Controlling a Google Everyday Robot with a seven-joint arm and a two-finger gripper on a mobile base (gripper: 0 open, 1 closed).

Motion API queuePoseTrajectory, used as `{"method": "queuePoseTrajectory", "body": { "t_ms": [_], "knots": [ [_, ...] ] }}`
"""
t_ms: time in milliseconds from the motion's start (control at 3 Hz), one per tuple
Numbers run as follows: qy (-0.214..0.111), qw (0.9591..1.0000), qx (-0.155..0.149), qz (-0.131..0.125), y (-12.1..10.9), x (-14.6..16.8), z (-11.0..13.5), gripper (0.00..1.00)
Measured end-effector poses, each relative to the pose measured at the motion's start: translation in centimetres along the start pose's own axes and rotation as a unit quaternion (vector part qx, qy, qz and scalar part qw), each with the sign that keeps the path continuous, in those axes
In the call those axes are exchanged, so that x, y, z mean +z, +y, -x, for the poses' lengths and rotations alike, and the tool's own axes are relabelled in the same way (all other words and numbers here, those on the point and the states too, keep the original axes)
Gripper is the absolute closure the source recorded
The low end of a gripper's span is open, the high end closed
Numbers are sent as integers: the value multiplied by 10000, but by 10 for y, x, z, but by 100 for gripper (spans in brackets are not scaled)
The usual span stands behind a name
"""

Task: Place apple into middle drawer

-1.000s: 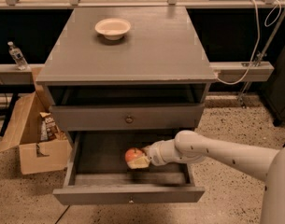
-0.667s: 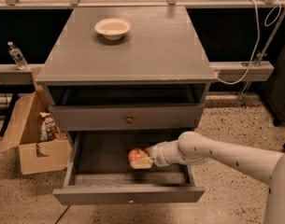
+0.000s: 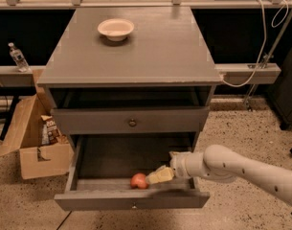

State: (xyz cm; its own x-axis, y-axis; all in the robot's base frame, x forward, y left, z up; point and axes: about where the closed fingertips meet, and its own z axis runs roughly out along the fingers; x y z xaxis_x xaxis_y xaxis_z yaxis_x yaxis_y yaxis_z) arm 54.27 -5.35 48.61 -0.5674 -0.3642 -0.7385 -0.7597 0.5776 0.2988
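Inside the middle drawer (image 3: 120, 160), by its front wall, the apple (image 3: 139, 181) sits at the gripper (image 3: 154, 178) tip. The gripper does not grasp it, and stands wide open.

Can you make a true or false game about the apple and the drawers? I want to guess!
1. The apple lies inside the middle drawer. True.
2. The white bowl sits in the drawer with the apple. False: it stands on the cabinet top.
3. The gripper is down in the open drawer, right beside the apple. True.
4. The middle drawer is pushed shut. False: it is pulled out.
5. The cardboard box stands on the floor at the picture's right side. False: it is at the left side.
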Motion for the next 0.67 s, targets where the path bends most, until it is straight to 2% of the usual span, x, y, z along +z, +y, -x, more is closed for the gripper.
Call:
{"method": "queuePoseTrajectory", "body": {
  "t_ms": [333,667],
  "knots": [
    [-328,9987,18,-380,-12,-68,6,0],
    [-586,9956,21,-732,-28,-136,16,0]
  ]
}}
